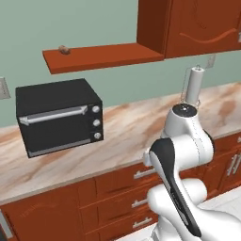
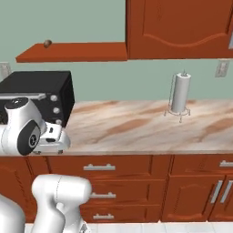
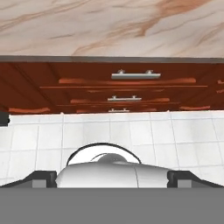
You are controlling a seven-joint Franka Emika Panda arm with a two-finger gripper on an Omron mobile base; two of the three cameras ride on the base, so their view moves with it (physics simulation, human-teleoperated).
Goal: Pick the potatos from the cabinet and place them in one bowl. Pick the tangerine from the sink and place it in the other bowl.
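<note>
From the hand view I look down past my gripper [image 3: 112,177]; its two dark tips sit far apart at the bottom corners, so the claw is apart with nothing between the fingers. Beyond them lies white floor tile [image 3: 144,131], then the drawers [image 3: 131,89] with metal handles at 12 o'clock, and above those the marble counter [image 3: 87,26].

In the left base view my arm [image 1: 181,155] folds up at 5 o'clock, in front of the drawers. On the counter [image 1: 127,127] past it, a black toaster oven [image 1: 59,115] stands at 9 o'clock and a paper towel holder [image 1: 194,84] stands upright at 2 o'clock, near the wall.

Farthest off, the cabinet [image 1: 197,26] hangs at 1 o'clock, doors closed, and its open shelf [image 1: 103,56] runs toward 11 o'clock. Two potatoes rest on the shelf near its left end, above the oven.

The right base view shows the same potatoes [image 2: 47,43] at 10 o'clock on the shelf [image 2: 77,51], with the towel holder [image 2: 179,95] at 2 o'clock on the counter.
</note>
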